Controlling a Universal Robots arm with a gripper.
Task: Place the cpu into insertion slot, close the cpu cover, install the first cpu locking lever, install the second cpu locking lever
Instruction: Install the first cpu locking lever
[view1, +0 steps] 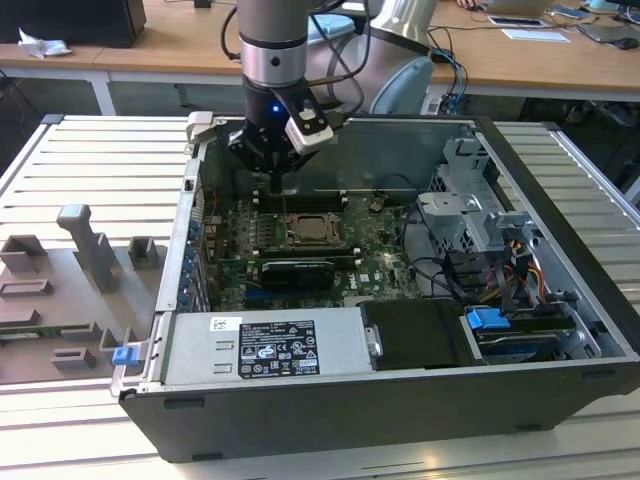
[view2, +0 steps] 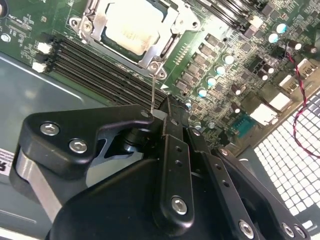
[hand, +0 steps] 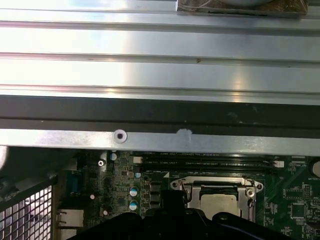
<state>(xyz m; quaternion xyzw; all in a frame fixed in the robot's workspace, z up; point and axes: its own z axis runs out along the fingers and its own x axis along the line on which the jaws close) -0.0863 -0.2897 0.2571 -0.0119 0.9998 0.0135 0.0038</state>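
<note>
Black linkage bars and bolts of the end effector (view2: 162, 117) crowd the near part of the second wrist view, and its two fingers (view2: 175, 150) come together, pressed shut at the tip, with nothing but a thin metal wire lever (view2: 152, 92) running from that tip up to the corner of the socket. Beyond the tip sits the cpu (view2: 131, 25), pale silvery top up, already lying in the insertion slot (view2: 97, 42), and the cpu cover (view2: 167, 42) lies flat around it, framing the chip through its window. Long black memory slots (view2: 100, 70) run just beside the socket on the green motherboard (view2: 240, 75). Over in the exterior view, the end effector (view1: 277, 183) hangs down inside the open computer case (view1: 400, 400), its tip just at the far edge of the socket, where the cpu (view1: 311, 232) shows pale in the middle of the board. That case rests on a ribbed grey metal desk (view1: 90, 170). In the first wrist view the chip (hand: 218, 200) and cover (hand: 250, 192) appear again beneath the case's upper wall (hand: 160, 142).
</note>
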